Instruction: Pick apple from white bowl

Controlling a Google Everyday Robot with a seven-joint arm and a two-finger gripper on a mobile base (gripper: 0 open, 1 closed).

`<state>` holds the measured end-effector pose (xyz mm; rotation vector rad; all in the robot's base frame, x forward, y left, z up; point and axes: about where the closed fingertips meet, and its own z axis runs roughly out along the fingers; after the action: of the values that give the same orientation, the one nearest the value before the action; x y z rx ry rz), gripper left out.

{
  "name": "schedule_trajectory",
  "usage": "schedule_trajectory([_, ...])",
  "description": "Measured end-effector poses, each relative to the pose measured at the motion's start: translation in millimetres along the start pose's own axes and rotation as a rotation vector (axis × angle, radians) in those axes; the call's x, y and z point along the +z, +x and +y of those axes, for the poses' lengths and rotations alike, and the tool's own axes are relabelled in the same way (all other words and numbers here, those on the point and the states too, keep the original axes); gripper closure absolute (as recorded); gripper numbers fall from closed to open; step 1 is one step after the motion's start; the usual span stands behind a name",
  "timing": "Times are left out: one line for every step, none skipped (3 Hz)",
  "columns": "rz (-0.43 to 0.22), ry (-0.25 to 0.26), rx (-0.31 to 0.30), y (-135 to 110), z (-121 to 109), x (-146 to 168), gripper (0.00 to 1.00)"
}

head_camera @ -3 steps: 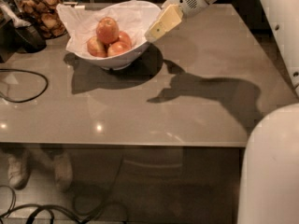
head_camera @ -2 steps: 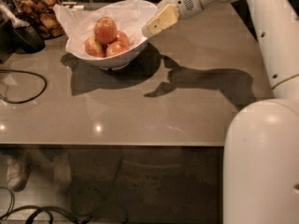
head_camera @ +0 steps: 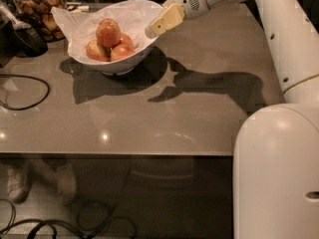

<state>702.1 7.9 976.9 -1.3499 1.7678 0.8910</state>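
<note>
You get one view only. Camera sits high, near big white robot body point(head_camera: 274, 173), looks down and forward over smooth grey table point(head_camera: 149, 123). Table close, far edge at top; pale yellow gripper point(head_camera: 151, 32) top middle, just beside wide white bowl point(head_camera: 132, 61) rim.

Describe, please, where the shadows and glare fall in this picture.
Camera view: the gripper, poised at the white bowl's right rim beside the apple, and its arm cast a hard dark shadow on the table; the white bowl darkens the surface around its base; small bright glare spots sit near the table's front edge.
</note>
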Motion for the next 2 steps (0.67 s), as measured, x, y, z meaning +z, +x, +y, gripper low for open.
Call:
schedule_trajectory([0.003,0.006,0.001,-8.6,-1.0,9.3,0.0])
schedule_trajectory([0.005,0.011,0.014,-14.9,-2.2,17.1,0.0])
